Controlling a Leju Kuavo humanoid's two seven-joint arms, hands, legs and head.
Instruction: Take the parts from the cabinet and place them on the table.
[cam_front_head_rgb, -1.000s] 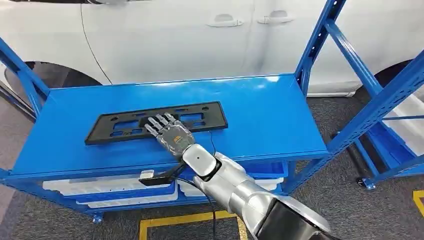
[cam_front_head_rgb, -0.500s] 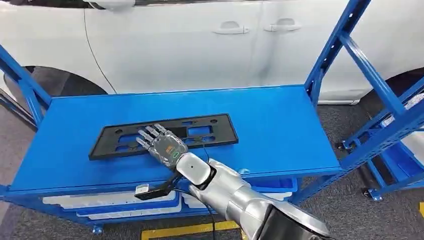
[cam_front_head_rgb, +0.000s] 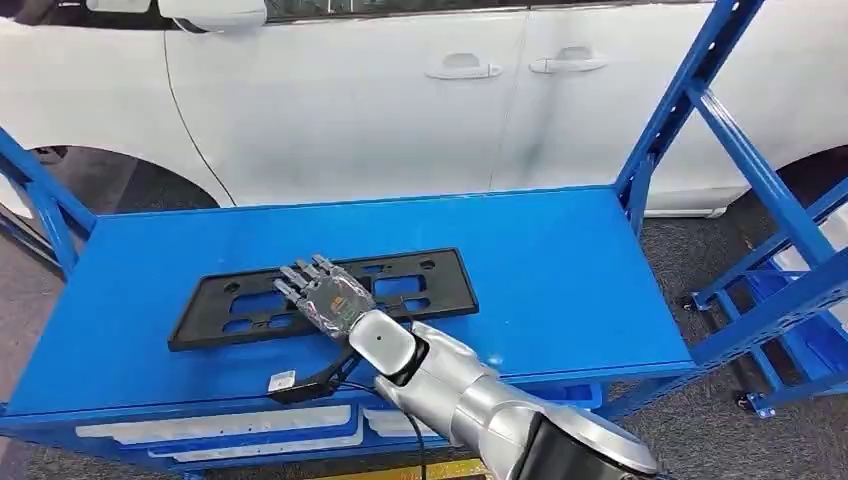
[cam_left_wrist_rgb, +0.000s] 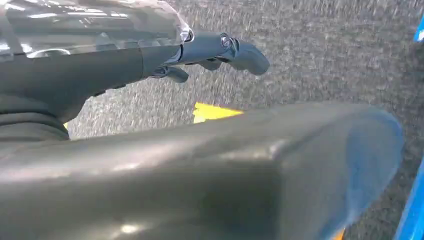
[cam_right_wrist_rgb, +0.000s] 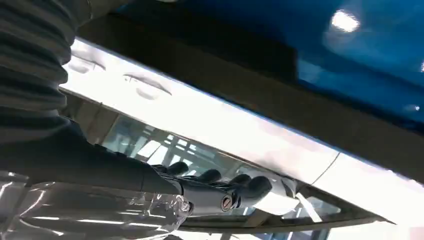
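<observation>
Your black licence-plate frame lies flat on the blue desk. Your right hand rests on its middle, fingers spread and flat; it has yet to grasp the frame. Next, grip the frame and lift it. Left hand hangs empty, fingers loosely apart.

Your robot's right arm is glossy silver with a black cable; its right hand shows dark fingers and a clear cover.

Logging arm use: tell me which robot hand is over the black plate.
The right robot hand, lying on the black plate on the blue shelf. The left robot hand hangs over grey floor.
</observation>
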